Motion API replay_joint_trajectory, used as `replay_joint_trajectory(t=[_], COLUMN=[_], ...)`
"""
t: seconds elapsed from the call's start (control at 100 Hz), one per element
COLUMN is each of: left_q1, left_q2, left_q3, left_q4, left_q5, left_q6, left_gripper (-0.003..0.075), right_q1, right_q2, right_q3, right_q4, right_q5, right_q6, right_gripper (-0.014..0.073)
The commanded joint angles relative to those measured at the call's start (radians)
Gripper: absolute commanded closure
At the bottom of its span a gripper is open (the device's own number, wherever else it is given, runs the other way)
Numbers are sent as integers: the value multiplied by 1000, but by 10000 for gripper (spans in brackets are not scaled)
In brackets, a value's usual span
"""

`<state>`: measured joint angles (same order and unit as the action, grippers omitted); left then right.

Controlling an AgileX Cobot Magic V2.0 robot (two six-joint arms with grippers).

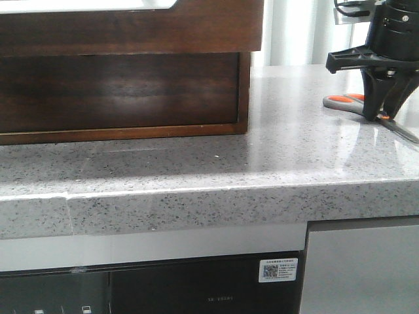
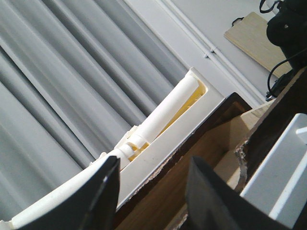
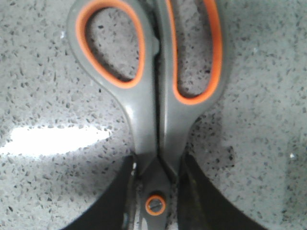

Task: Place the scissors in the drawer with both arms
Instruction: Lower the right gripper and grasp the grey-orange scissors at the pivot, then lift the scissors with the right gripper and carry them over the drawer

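The scissors [image 1: 346, 102], grey with orange-lined loops, lie flat on the speckled counter at the far right. My right gripper [image 1: 382, 115] comes down on them from above. In the right wrist view its fingers [image 3: 192, 191] press against both sides of the scissors' neck [image 3: 158, 110] at the orange pivot, so the gripper [image 3: 157, 164] is shut on them. The drawer [image 1: 131, 29], dark brown with a white strip on top, juts forward at the upper left. My left gripper [image 2: 153, 163] stands open, and the drawer's brown wooden edge [image 2: 192, 148] runs between its fingers.
Below the drawer is a recessed dark wooden front [image 1: 118, 88]. The counter's front edge [image 1: 196, 190] runs across, with a dark appliance and sticker [image 1: 277, 269] beneath. A white tray with a tube [image 2: 168, 110], grey curtains and a wall board [image 2: 254, 38] lie beyond the left gripper.
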<state>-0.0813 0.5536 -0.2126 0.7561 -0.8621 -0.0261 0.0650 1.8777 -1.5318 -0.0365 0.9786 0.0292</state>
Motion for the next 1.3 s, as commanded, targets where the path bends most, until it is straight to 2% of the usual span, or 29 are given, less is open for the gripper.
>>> replay_joint_trajectory(t=[0.0, 0.29, 0.59, 0.91, 1.11, 1.29], left_q1=[-1, -1, -1, -1, -1, -1], left_q2=[3, 3, 3, 3, 3, 3], left_q3=[-24, -24, -24, -24, -24, -24], left_q4=[-58, -58, -58, -58, -58, -58], left_q5=[-47, -47, -47, -47, -47, -47], left_q6=[-8, -8, -8, -8, -8, -8], left_gripper=[426, 426, 426, 426, 426, 426], right_q1=[4, 4, 46, 190, 312, 439], right_q2=[-54, -159, -343, -498, -509, -501], right_q3=[-31, -33, -33, -156, -268, -277], right_q4=[-17, -5, 120, 165, 235, 237], right_q5=[-20, -25, -39, -36, -21, -70], right_q6=[-14, -52, -246, -309, -386, -477], right_gripper=[667, 666, 667, 666, 666, 666])
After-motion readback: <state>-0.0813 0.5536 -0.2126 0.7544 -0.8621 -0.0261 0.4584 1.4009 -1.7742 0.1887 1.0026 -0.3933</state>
